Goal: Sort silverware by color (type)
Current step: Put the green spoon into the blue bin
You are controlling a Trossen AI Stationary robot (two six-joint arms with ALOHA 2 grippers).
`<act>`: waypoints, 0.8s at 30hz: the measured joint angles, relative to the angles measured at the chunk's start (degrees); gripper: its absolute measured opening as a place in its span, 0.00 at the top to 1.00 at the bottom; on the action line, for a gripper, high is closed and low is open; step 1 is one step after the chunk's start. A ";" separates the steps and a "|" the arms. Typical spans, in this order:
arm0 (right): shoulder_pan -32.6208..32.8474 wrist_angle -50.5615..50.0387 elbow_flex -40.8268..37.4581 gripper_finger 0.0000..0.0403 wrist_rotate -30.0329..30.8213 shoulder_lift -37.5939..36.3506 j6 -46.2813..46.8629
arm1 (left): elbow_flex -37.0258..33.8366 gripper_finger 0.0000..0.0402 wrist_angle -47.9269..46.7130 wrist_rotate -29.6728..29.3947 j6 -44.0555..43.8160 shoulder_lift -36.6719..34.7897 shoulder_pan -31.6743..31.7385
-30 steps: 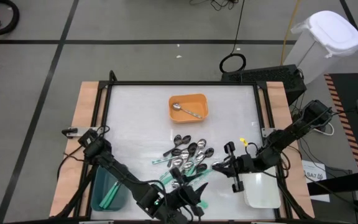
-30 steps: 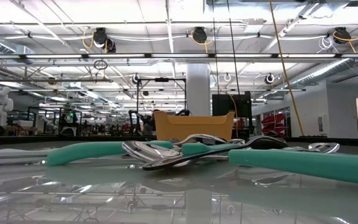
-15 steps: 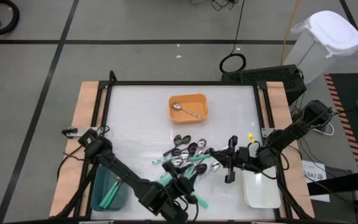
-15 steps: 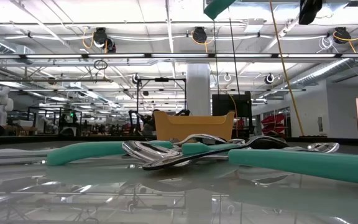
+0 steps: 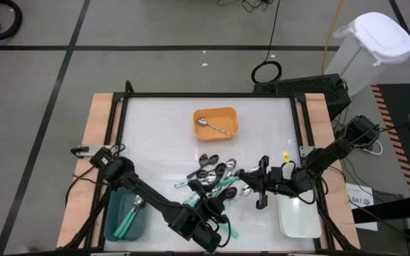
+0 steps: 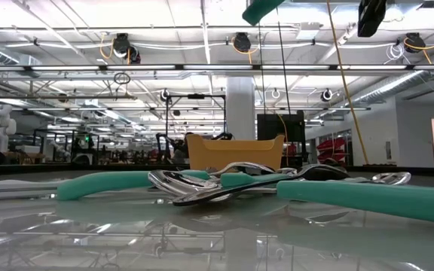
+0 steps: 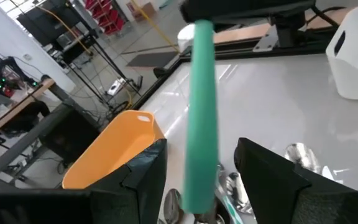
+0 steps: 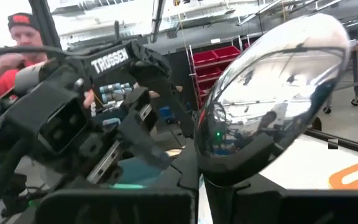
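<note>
Left gripper (image 7: pixel 197 186) part open around teal-handled spoon (image 7: pixel 201 118) held by right gripper, handle projecting ahead, lifted. Right gripper (image 8: pixel 229 180) clamped on silver spoon (image 8: pixel 269 93). Spoon pile (image 5: pixel 216 178) between grippers. Collision risk noted: arms close together.

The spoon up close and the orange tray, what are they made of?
The spoon's bowl looks like polished metal: it mirrors the room. The handle of the spoon that the right gripper holds looks like matte teal plastic or rubber. The orange tray seems to be smooth, dull plastic.
</note>
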 joint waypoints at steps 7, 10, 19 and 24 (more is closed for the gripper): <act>0.07 1.93 0.00 0.99 -1.23 -0.02 -0.81 | 0.00 0.51 -0.28 1.33 0.42 0.26 1.15; 0.09 2.12 0.00 0.99 -1.75 0.01 -0.90 | 0.00 0.51 -0.33 1.73 0.38 0.25 1.53; 0.00 3.37 0.00 0.99 -2.98 0.02 -1.83 | 0.00 0.51 -0.42 4.85 0.30 0.25 2.55; 0.00 3.38 0.00 0.99 -6.56 0.02 -4.58 | 0.00 0.52 0.07 8.41 0.27 0.23 2.16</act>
